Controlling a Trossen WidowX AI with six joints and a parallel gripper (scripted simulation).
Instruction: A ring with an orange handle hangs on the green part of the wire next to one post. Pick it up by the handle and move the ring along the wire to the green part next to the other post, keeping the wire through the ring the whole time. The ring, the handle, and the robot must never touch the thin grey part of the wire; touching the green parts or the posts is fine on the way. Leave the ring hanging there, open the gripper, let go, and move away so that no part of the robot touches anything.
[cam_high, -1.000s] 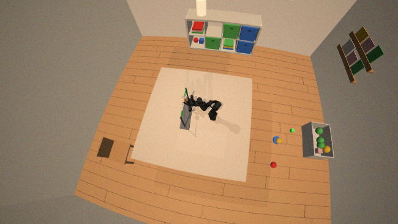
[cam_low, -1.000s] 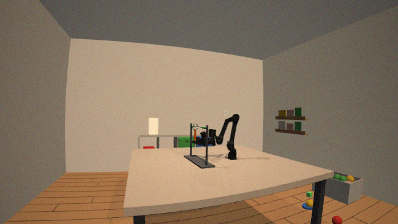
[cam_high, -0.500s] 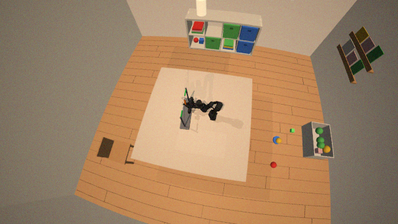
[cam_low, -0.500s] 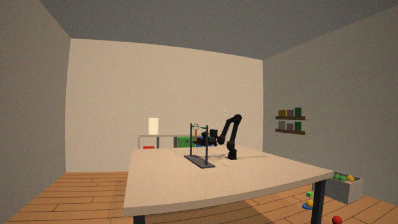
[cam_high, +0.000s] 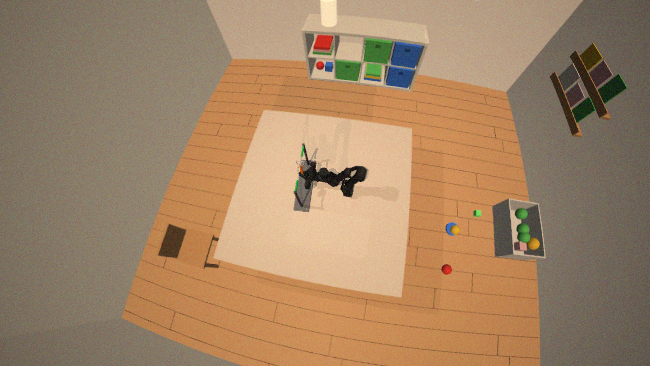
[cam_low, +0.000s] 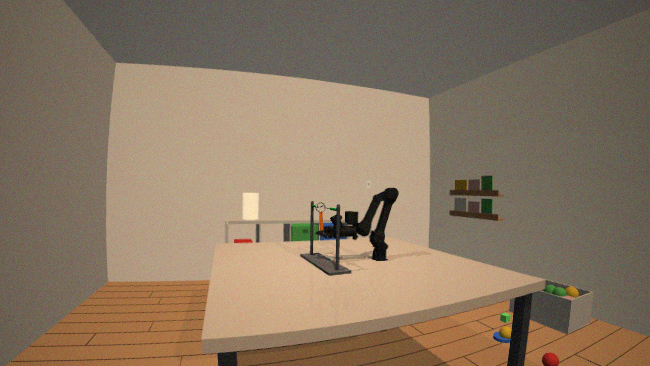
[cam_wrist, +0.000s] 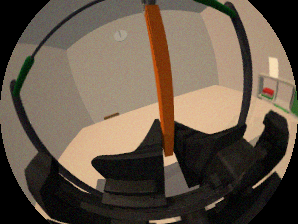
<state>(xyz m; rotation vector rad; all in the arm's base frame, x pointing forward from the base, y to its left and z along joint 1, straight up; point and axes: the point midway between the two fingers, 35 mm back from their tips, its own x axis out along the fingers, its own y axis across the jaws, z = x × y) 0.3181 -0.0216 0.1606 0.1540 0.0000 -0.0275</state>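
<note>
The wire stand (cam_low: 325, 264) (cam_high: 301, 202) sits on the table with two dark posts. The ring (cam_low: 320, 206) sits around the wire between the posts, nearer the far post (cam_low: 311, 230). Its orange handle (cam_low: 320, 221) (cam_high: 301, 170) (cam_wrist: 160, 76) hangs straight down from it. My gripper (cam_wrist: 160, 121) (cam_low: 327, 232) (cam_high: 306, 175) is shut on the lower end of the handle. I cannot tell whether the ring touches the wire.
The arm's base (cam_low: 379, 254) stands on the table to the right of the stand. A shelf unit (cam_high: 364, 52) with coloured bins is against the back wall. A grey box (cam_high: 518, 229) of balls and loose toys lie on the floor to the right.
</note>
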